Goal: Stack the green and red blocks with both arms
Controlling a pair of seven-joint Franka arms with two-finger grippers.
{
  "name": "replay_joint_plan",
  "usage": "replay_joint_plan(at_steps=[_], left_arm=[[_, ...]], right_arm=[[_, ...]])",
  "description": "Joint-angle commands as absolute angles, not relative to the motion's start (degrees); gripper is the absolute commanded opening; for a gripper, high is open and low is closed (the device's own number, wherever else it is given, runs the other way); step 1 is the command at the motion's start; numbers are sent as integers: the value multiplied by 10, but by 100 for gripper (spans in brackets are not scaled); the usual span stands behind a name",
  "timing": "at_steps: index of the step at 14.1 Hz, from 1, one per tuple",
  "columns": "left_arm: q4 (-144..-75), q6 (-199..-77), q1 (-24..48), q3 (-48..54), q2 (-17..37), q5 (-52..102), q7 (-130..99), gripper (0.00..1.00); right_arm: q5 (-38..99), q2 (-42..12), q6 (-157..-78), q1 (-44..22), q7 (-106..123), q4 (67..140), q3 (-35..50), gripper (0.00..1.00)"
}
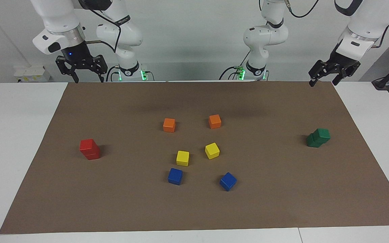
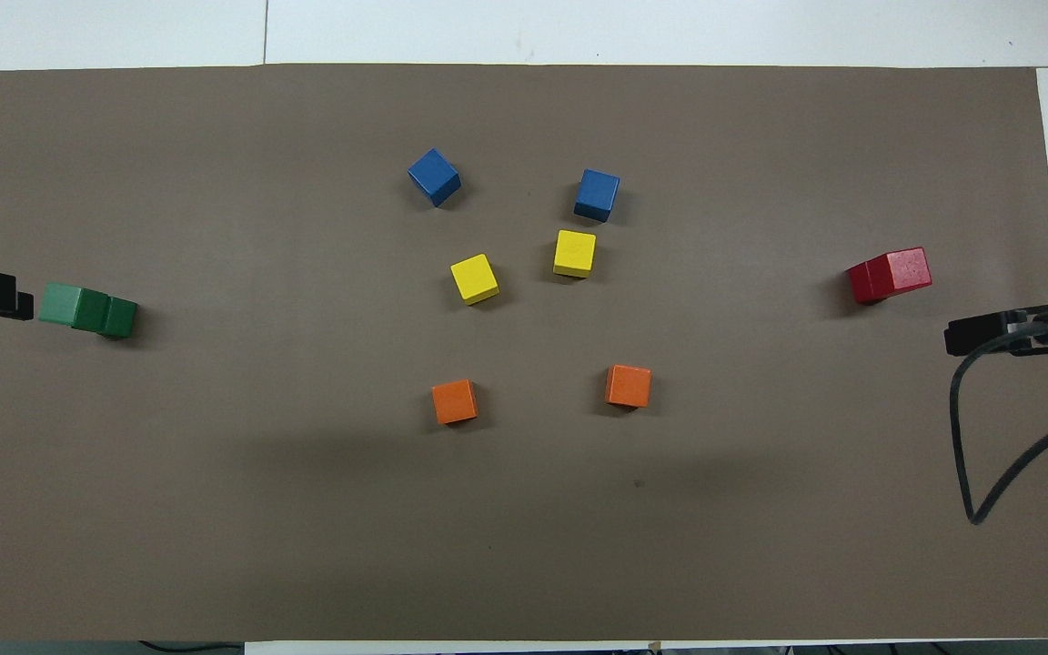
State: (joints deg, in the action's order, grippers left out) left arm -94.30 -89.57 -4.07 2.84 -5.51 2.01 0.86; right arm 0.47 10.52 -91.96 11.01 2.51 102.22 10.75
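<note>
The two red blocks (image 1: 89,149) sit stacked one on the other on the brown mat (image 1: 194,209), toward the right arm's end of the tabletop (image 1: 15,141), and the two green blocks (image 1: 318,137) are stacked toward the left arm's end, the upper green one shifted and turned so that it overhangs the lower. Judging from this, both stacks are built and little or nothing is left to do. The right hand (image 1: 81,69) hangs empty near the middle of the mat's short edge at the right arm's end, its fingers spread. The left hand (image 1: 328,72) hangs empty near the middle of the mat's short edge at the left arm's end, also spread. Between the stacks, in the middle of the mat, lie two orange blocks (image 1: 169,125), two yellow blocks (image 1: 182,158) and two blue blocks (image 1: 175,176), all single and apart. The cubes look light, stiff and matte, so they should grip well without crushing; the best hold is across two opposite flat sides, fingers square to the faces. The green stack looks the less steady, and a nudge could tip its upper block off
</note>
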Motion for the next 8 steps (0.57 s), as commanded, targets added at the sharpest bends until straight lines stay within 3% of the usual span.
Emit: replay_joint_plan(at_steps=[1, 8], left_arm=[[-958, -905, -33, 24, -68, 9, -1, 100], [-958, -904, -34, 25, -69, 9, 0, 100]], right_arm=[[15, 74, -904, 119, 19, 986, 110, 92], [1, 44, -897, 120, 19, 929, 110, 93]])
